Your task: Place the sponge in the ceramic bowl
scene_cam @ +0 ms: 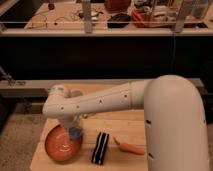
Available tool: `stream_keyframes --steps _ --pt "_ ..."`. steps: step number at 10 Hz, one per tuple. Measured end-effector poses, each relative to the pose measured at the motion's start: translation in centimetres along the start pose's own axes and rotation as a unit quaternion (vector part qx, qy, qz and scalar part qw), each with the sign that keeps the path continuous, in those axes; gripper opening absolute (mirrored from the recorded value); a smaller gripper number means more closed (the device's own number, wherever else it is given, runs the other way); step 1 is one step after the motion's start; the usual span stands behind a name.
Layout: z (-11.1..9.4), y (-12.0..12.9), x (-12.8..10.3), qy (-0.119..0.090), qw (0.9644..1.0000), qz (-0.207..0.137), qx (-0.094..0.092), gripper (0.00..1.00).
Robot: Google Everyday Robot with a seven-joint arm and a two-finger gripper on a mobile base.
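The orange-red ceramic bowl (59, 146) sits at the front left of the wooden table. My white arm reaches in from the right, and its gripper (73, 128) hangs down over the bowl's right rim. The gripper is shut on the sponge (76, 133), a small blue lump held at its tip, just above the bowl's upper right edge. The wrist hides the upper part of the fingers.
A long black block with white stripes (101, 147) lies right of the bowl. An orange carrot-like item (131, 148) lies further right. The wooden table (120, 127) ends close in front. Behind it, a dark gap and a cluttered bench (100, 20).
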Motion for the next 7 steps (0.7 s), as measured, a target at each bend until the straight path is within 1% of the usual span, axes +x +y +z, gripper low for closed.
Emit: stream_keyframes --steps 7 --pt "0.40 -0.42 -0.48 -0.004 0.9999 -0.007 0.007 0.00"
